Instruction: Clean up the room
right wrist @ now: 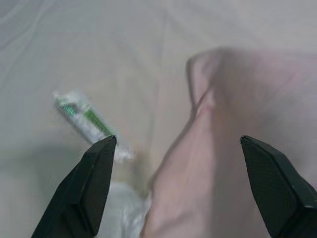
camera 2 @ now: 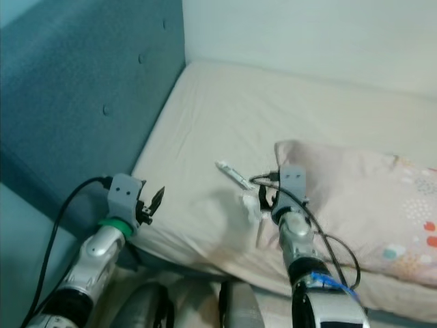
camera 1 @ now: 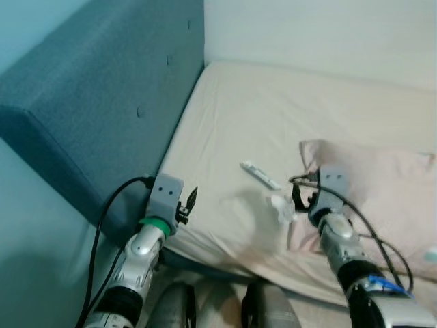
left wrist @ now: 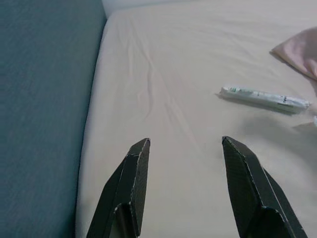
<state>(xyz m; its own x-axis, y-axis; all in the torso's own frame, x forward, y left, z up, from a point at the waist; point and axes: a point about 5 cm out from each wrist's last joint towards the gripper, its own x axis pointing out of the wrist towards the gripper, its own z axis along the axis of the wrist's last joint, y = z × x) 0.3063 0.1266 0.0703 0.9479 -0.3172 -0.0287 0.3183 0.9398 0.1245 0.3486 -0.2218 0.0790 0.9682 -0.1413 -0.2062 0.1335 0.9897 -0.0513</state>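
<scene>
A small white packet (camera 1: 259, 175) with green print lies on the cream bed sheet (camera 1: 273, 109), just left of a pink pillow (camera 1: 382, 198). A crumpled white wrapper (camera 1: 281, 207) sits by the pillow's near corner. My right gripper (camera 1: 300, 193) hovers open over that corner; the right wrist view has the packet (right wrist: 84, 116) and the wrapper (right wrist: 121, 213) close to its left finger. My left gripper (camera 1: 189, 200) is open at the bed's near left edge, empty, and the packet (left wrist: 262, 98) lies farther along the sheet in its wrist view.
A teal padded headboard (camera 1: 102, 89) runs along the bed's left side. A pale wall (camera 1: 328, 27) stands behind the bed. The pillow covers the bed's right part, and bare sheet stretches between headboard and pillow.
</scene>
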